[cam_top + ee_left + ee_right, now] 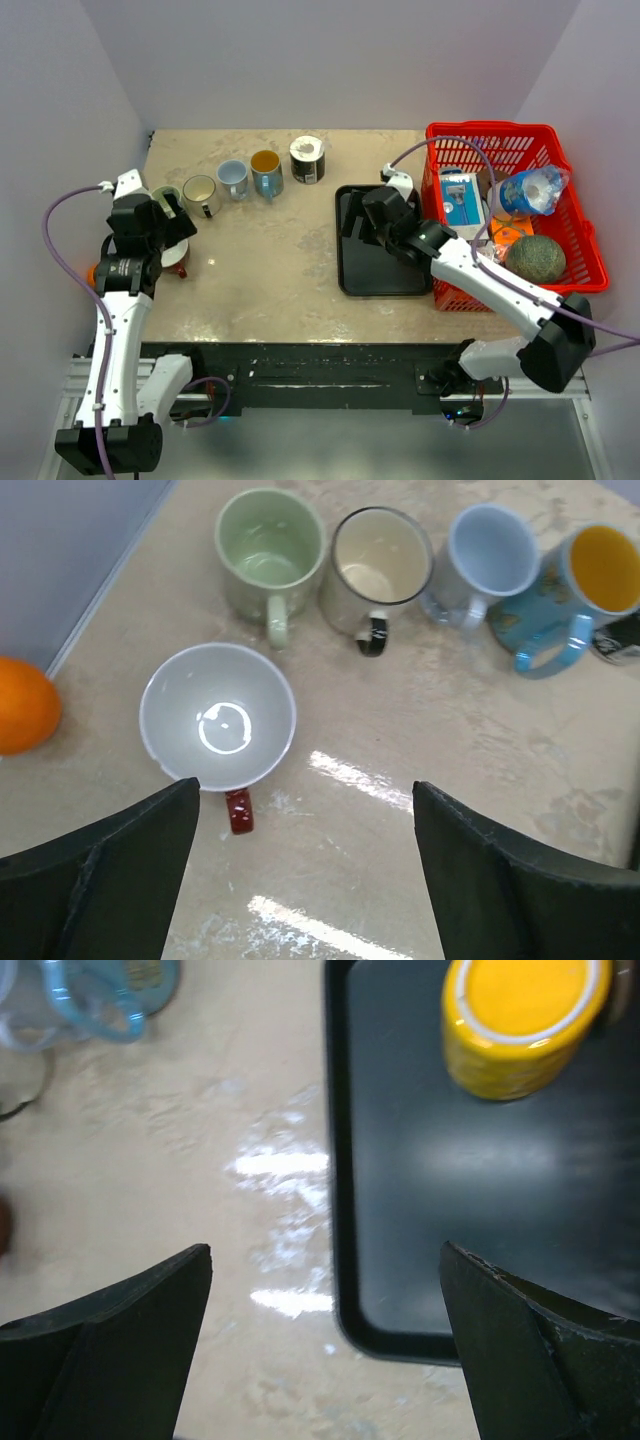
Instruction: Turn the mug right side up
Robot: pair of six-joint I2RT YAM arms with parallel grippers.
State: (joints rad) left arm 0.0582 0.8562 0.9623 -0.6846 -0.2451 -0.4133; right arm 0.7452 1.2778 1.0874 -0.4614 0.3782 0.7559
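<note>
Looking at the left wrist view, you see an orange at the left edge. Next to it, in the lower left, the red-handled mug stands mouth up on the table, with its white inside showing. The left gripper hangs just above it, fingers spread wide with nothing between them. Along the top of that view, a row of four more mugs starts with the green mug, and all four stand mouth up.

Over on the right, the right gripper is wide open too and holds nothing. It hangs over the left edge of the black tray. In the upper right of that wrist view sits the yellow mug. It looks bottom up, so that is probably the one you need to flip. It is likely hard, a bit heavy and shiny, so it can slip, and it could chip if it drops. Pinch it across its round sides, near the middle, and squeeze firmly. You cannot see its handle well, so do not count on grabbing that.
</note>
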